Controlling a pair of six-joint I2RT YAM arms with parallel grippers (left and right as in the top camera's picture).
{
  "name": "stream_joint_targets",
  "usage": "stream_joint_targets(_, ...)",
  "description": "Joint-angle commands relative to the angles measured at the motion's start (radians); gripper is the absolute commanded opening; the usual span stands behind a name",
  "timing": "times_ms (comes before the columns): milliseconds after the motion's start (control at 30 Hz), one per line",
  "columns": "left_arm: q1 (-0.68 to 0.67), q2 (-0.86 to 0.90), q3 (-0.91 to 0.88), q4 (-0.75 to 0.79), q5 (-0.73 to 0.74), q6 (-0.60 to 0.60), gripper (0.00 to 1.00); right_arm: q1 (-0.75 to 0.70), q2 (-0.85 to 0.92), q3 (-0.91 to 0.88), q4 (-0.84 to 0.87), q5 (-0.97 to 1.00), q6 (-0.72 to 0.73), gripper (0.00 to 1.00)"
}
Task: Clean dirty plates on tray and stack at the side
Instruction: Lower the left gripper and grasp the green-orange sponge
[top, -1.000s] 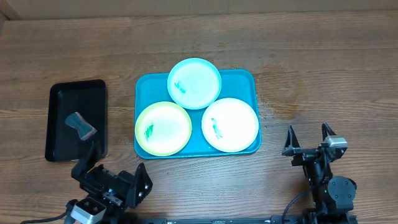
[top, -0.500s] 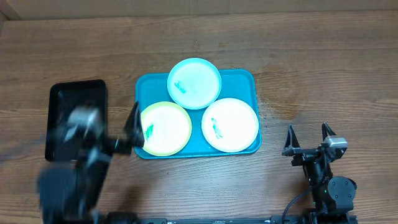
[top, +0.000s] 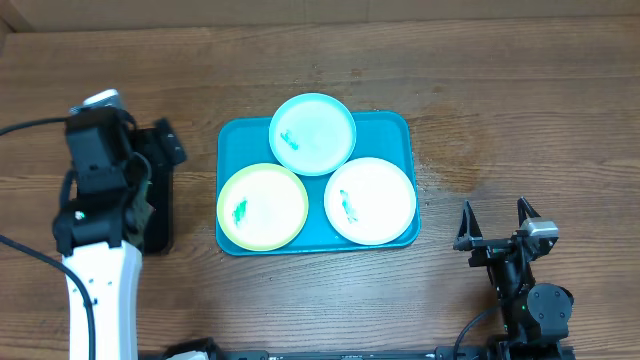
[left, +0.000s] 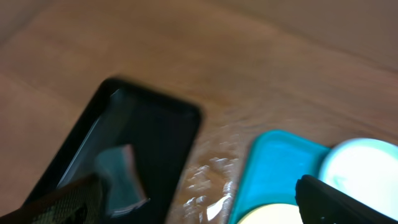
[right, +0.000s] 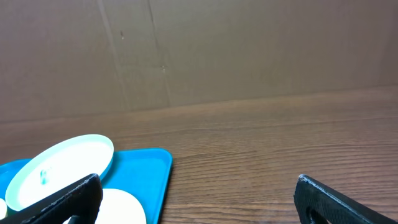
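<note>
on wood table (top: 500, 100), turquoise tray (top: 396, 126), three green-smeared plates (top: 370, 200)

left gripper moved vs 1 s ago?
Yes. In the overhead view the left gripper was below the near edge of the black tray. It has since swung up the frame and is now over that tray's far right part, jaws open.

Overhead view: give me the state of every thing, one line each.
tray: holds three plates
yellow-green plate: green smear, on the tray
pale blue plate: green smear, overhanging the tray's far rim
white plate: green smear, on the tray
black tray: holds a grey block
left pincer: open, empty, over the black tray
right pincer: open, empty, away from the tray
</note>
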Motion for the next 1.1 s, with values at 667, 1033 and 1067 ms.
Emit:
stream_joint_targets(667,0.33,0.499,0.023,-0.031,0.139,-0.154,1.0,0.005,-0.008,-0.011,0.006,0.01,0.004,1.0)
stream_joint_targets(1033,0.331,0.663,0.023,-0.016,0.129,-0.067,0.95,0.005,-0.008,-0.011,0.006,0.01,0.004,1.0)
stream_joint_targets(1067,0.331,0.669,0.023,-0.018,0.12,-0.065,0.95,0.005,-0.008,-0.011,0.006,0.01,0.004,1.0)
